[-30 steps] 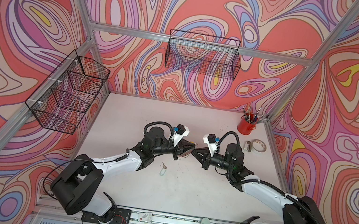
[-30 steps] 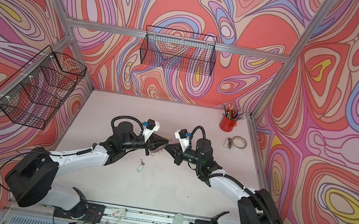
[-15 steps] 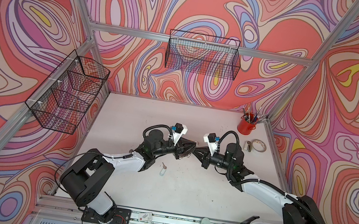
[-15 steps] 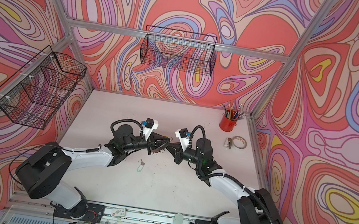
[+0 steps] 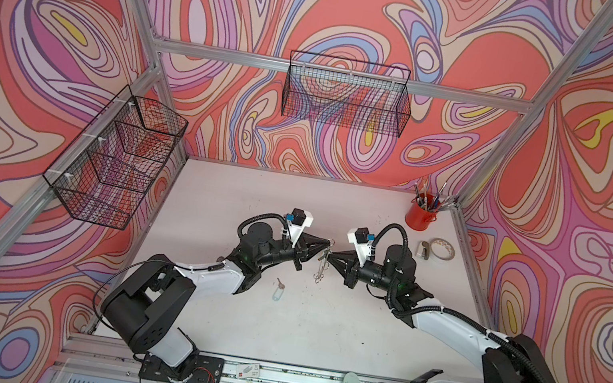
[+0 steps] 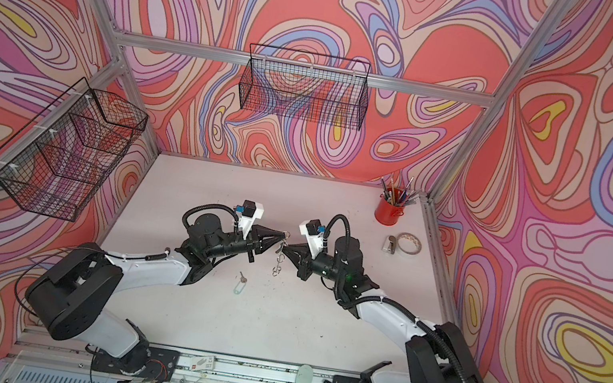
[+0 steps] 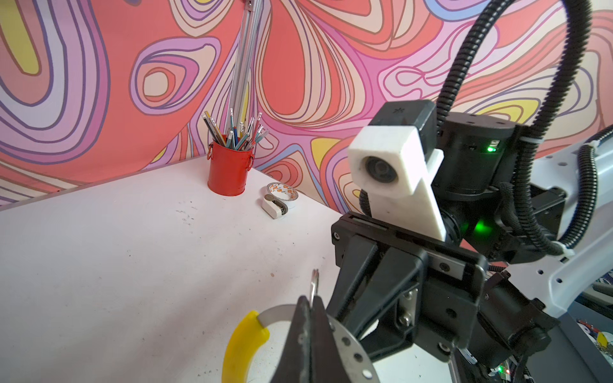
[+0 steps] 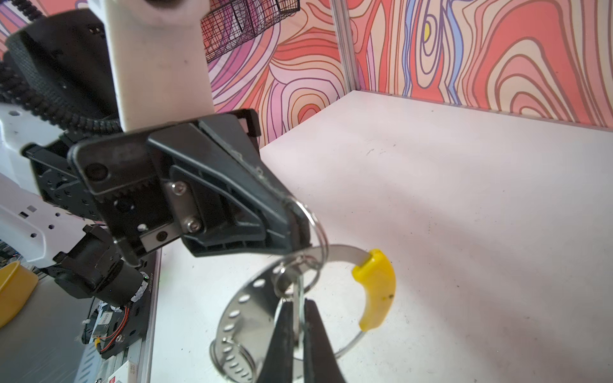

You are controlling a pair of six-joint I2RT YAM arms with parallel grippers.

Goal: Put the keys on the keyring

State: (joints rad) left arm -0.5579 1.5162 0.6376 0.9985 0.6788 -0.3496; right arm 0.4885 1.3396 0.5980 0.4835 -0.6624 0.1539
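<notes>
- We are watching the keyring [image 8: 255, 311] hanging above the table [image 5: 315, 329] between both grippers; arms pulling apart are risking twisting it free.
- The left gripper [image 8: 298, 225] is clamping a small wire loop [image 8: 320, 232]; the right gripper [image 8: 298, 311] is squeezing narrowly on seemingly a key [image 8: 298, 291], which is risking slipping.
- Against a second ago, we are finding the left gripper slightly raised; the second key [image 5: 276, 292] is lying unmoved.

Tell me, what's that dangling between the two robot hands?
The keyring, a perforated metal hoop with a yellow sleeve, pinched by the left hand and right hand. The right wrist view shows it clearest; both top views show it too.
</notes>
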